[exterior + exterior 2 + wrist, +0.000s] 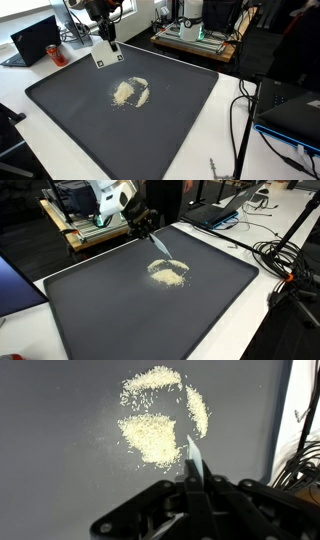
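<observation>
The robot's arm (108,198) is built of glossy white, rounded shell segments with darker seams at the joints. It ends in a matte black two-finger gripper (146,225) of angular bars and pivot links that taper to a narrow tip, seen as dark silhouetted linkages in the wrist view. In an exterior view, small orange-red marks show on the black wrist section (100,10).

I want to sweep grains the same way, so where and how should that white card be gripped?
Probably by its upper edge, from above, pinching the two flat faces, as the gripper does now. The white card is thin, flat and hangs downward, leaving its lower edge free toward the grains.
</observation>
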`<action>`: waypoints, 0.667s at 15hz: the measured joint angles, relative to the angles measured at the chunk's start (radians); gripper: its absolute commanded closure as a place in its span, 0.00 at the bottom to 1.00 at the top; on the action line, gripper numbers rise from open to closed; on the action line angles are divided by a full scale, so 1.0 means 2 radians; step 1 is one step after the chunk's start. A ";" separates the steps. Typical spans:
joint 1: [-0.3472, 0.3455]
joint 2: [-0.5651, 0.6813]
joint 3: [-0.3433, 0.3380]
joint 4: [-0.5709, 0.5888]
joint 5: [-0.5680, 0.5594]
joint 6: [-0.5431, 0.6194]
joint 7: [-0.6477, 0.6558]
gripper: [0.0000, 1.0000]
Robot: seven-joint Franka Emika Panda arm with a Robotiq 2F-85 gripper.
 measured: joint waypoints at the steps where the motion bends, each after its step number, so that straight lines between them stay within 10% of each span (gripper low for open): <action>1: -0.004 -0.004 -0.005 -0.010 0.018 0.000 -0.009 0.99; 10: -0.018 -0.016 -0.056 -0.106 0.180 0.024 -0.110 0.99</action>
